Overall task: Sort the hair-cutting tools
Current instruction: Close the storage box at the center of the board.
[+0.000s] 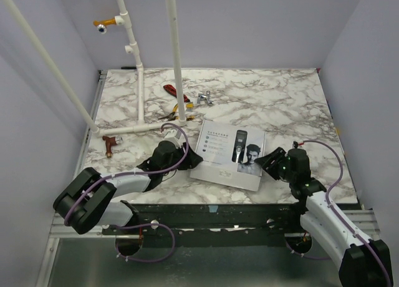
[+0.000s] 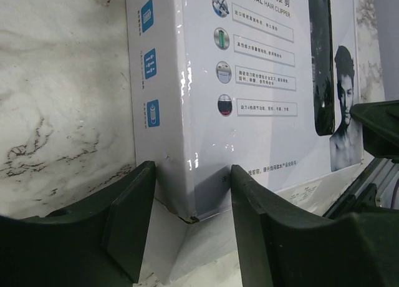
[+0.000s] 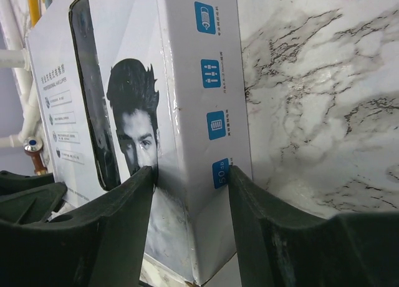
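Opening step, it seems: left gripper point(image 2: 193, 175) and right gripper point(image 3: 191, 171) each reach a near corner of the hair clipper box point(image 1: 227, 151) — next likely calls for steadying it and freeing the flap.

Left arm point(image 1: 128, 186) and right arm point(image 1: 327, 218): smooth, rounded white link shells set between bulky black joint housings point(image 1: 84, 203), with black wrist sections. A thin purple cable point(image 1: 341, 164) runs loose along the outside of each arm in wide loops, with further loops at the bases. Left gripper point(image 2: 193, 199) and right gripper point(image 3: 190, 199) each carry two matte, very dark green wedge-shaped fingers point(image 2: 128, 224) with flat inner faces.
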`<state>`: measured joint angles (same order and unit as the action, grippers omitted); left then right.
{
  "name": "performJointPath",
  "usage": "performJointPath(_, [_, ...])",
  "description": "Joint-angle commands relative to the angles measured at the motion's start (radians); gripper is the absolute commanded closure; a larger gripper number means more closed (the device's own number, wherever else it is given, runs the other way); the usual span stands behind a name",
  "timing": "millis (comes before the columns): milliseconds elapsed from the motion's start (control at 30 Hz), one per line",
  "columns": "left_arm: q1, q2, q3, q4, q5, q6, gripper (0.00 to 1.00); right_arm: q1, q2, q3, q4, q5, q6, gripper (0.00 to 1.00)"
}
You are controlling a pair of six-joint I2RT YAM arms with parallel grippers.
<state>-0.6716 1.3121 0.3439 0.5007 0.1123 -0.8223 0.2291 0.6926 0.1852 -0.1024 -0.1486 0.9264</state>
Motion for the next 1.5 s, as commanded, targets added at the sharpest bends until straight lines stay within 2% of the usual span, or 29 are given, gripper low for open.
performJointPath(0, [0.001, -0.023, -0.056, 0.11, 0.065, -0.019, 0.51, 0.006, -0.019, -0.002, -0.053, -0.016, 0.012, 0.44])
performJointPath(167, [0.074, -0.257, -0.039, -0.062, -0.012, 0.01, 0.37, 0.007, -0.121, 0.072, -0.13, 0.103, 0.011, 0.36])
performJointPath(267, [0.157, -0.314, -0.017, -0.114, -0.017, -0.003, 0.38, 0.006, -0.116, 0.102, -0.185, 0.179, 0.031, 0.35])
performJointPath(333, [0.208, -0.299, 0.002, -0.132, -0.002, -0.032, 0.44, 0.006, -0.111, 0.094, -0.191, 0.211, 0.063, 0.37])
performJointPath(400, [0.217, -0.244, 0.025, -0.136, -0.003, -0.042, 0.53, 0.006, -0.115, 0.071, -0.186, 0.237, 0.104, 0.43])
performJointPath(567, [0.219, -0.042, 0.056, -0.035, 0.074, -0.073, 0.74, 0.006, -0.119, 0.04, -0.17, 0.288, 0.143, 0.75])
performJointPath(700, [0.219, 0.051, 0.059, 0.029, 0.11, -0.075, 0.82, 0.006, -0.103, 0.034, -0.181, 0.275, 0.132, 0.9])
performJointPath(800, [0.216, 0.084, 0.037, 0.095, 0.151, -0.083, 0.87, 0.005, -0.089, -0.008, -0.128, 0.195, 0.115, 0.99])
performJointPath(900, [0.199, 0.098, 0.027, 0.124, 0.184, -0.078, 0.91, 0.005, -0.07, -0.05, -0.089, 0.11, 0.137, 0.99])
performJointPath(1200, [0.123, 0.142, -0.032, 0.258, 0.257, -0.119, 0.96, 0.006, -0.093, -0.054, -0.048, 0.0, 0.113, 0.99])
performJointPath(1467, [0.074, 0.061, -0.087, 0.297, 0.268, -0.154, 0.97, 0.006, -0.193, -0.002, -0.1, -0.057, 0.064, 0.99])
